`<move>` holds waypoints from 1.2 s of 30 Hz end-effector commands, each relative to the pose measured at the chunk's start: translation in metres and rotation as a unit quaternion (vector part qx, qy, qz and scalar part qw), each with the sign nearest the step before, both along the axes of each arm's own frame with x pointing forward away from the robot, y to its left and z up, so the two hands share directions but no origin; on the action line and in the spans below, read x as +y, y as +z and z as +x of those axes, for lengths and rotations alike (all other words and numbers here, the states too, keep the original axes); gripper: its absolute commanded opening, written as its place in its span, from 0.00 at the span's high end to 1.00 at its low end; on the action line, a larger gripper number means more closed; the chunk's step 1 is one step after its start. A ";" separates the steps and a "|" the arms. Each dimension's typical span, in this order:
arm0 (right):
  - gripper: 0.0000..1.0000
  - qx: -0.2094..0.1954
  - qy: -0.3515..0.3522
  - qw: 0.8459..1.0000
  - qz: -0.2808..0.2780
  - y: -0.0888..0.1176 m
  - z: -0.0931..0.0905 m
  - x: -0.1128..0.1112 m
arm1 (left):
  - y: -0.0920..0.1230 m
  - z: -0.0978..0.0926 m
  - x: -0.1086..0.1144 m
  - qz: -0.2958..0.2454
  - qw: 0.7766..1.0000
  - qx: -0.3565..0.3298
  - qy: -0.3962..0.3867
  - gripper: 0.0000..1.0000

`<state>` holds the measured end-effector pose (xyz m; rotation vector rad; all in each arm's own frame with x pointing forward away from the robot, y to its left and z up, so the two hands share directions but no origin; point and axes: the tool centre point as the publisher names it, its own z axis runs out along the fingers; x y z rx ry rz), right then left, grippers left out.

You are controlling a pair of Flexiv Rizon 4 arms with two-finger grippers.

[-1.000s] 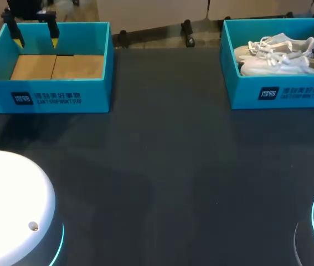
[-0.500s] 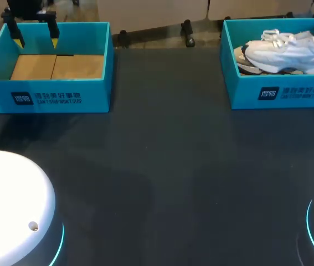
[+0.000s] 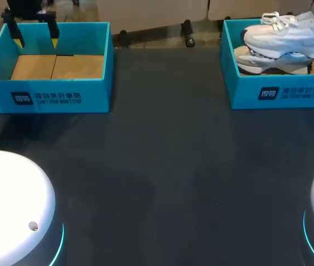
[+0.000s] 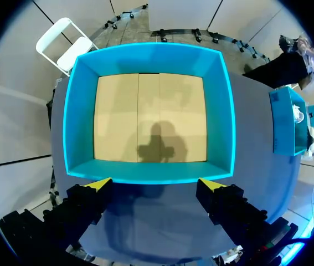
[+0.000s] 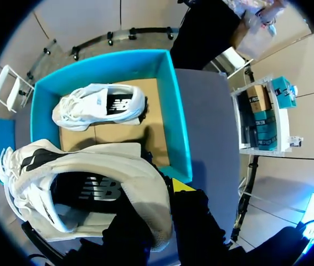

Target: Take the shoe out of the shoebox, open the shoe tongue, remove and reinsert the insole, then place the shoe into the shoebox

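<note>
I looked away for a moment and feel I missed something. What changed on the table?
The right pincer has lifted one white sneaker upward from the right shoebox. The other sneaker stayed inside, and the left pincer stayed open over the left shoebox.

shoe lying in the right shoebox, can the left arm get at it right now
Probably not: the left gripper hangs over the left shoebox, across the table, and the lifted shoe hangs over the right shoebox.
</note>
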<state>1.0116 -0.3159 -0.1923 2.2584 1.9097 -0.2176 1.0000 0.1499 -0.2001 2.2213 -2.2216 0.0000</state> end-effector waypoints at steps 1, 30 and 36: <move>1.00 -0.008 -0.003 1.000 0.003 0.020 -0.009 0.004 | 0.000 0.000 0.000 0.000 1.000 0.000 0.000 0.00; 1.00 -0.019 0.009 0.999 -0.024 0.038 -0.040 0.051 | 0.000 0.000 0.000 0.000 1.000 0.000 0.000 0.00; 1.00 -0.030 -0.004 0.999 -0.022 0.045 -0.053 0.083 | 0.000 0.000 0.000 0.000 1.000 0.000 0.000 0.00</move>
